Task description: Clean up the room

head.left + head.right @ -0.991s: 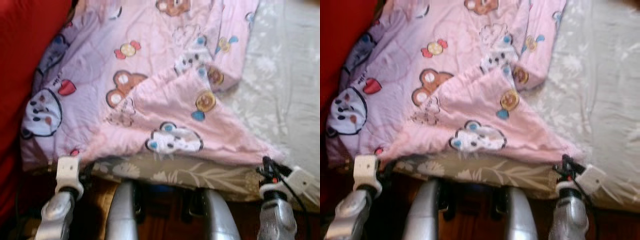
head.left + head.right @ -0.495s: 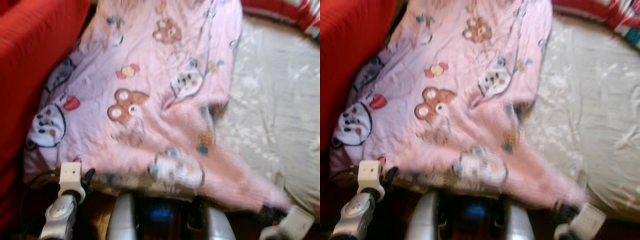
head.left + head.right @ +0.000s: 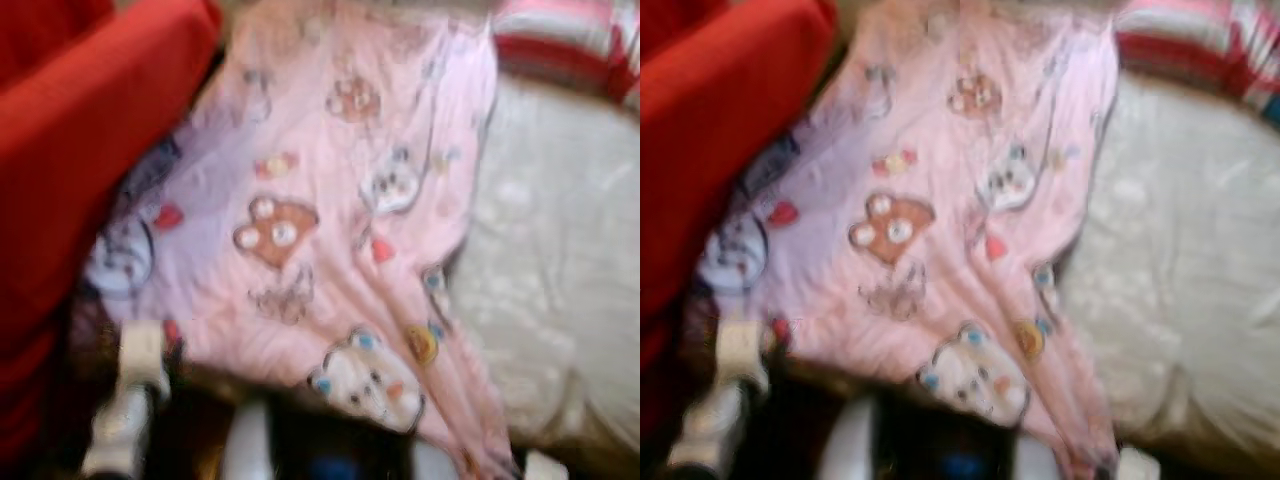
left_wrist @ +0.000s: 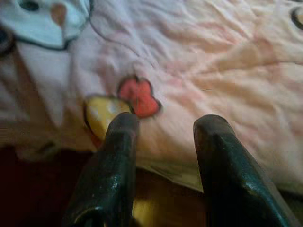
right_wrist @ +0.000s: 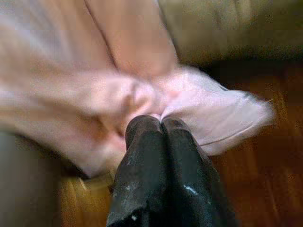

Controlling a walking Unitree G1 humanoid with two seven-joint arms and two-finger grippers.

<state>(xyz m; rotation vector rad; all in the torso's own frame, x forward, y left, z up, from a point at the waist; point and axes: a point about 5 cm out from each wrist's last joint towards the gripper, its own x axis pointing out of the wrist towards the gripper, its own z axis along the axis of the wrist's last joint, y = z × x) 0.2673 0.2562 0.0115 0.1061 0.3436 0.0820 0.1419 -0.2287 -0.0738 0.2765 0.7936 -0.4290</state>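
A pink blanket (image 3: 330, 230) printed with bears and cats lies spread over the bed, reaching from the far end down to the near edge; the head views are blurred. Its left side is lilac and runs up against a red cushion (image 3: 80, 170), with no gap between them; its right edge falls in a slanting line across the pale sheet (image 3: 550, 270), which lies bare beside it out to the right. A striped pillow (image 3: 570, 55) sits at the far right corner, just to the right of the blanket's far end. The blanket's near right corner narrows to a point that hangs off the bed's edge toward the dark floor.

The right gripper (image 5: 162, 124) has its fingers pressed together on that corner of the blanket, the cloth bunched at the tips and a loose flap standing out past them; brown wood floor (image 5: 265, 179) shows below. The left gripper (image 4: 163, 130) holds its fingers apart, gripping nothing, just short of the blanket's near left hem, beside a red and yellow print; the hem overhangs the bed's edge there, with dark space beneath it. In the head view the left arm (image 3: 125, 410) stands low at the bed's near left corner, close to the cushion.
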